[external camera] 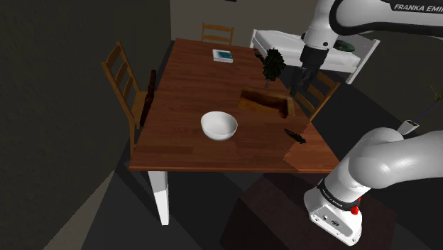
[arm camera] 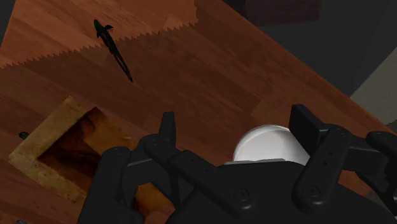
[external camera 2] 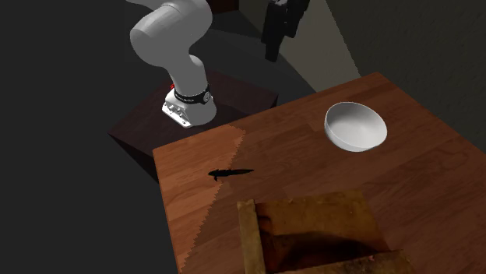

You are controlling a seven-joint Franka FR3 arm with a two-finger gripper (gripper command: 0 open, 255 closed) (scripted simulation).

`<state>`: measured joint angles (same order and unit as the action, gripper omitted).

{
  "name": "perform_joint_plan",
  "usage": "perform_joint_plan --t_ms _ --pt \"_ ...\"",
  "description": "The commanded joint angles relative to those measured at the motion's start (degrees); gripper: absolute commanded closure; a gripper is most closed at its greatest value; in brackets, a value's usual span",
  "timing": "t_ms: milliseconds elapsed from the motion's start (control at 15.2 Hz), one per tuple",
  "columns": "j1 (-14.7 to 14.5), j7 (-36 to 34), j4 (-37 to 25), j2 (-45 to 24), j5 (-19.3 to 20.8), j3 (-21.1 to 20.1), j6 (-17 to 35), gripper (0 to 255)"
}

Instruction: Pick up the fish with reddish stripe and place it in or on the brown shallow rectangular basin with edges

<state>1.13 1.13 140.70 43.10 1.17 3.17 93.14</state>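
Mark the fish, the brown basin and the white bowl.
fish (external camera 2: 231,173), second exterior view, middle of its dark body.
brown basin (external camera 2: 311,204), second exterior view, the rim on the fish's side.
white bowl (external camera: 219,126), shoulder view, its bare inside.

Reddish-brown wooden table (external camera: 184,92), white legs (external camera: 160,195). On top: white round bowl (external camera: 218,125) near middle; brown shallow rectangular basin (external camera: 266,108) just beside bowl; small dark slender fish (external camera: 295,136) near corner, apart from basin; white-and-teal book (external camera: 223,55) and dark bushy object (external camera: 272,65) at far end.
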Motion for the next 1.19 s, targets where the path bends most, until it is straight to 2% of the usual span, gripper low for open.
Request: perform_joint_plan --t_ms 0,594,1122 --pt "0.0 0.0 0.0 0.0 0.0 0.0 0.0 0" --pt "1.55 17.02 13.19 0.64 8.12 10.05 11.16 0" --pt "3.68 32.31 19.2 -7.9 16.48 20.74 24.91 0"
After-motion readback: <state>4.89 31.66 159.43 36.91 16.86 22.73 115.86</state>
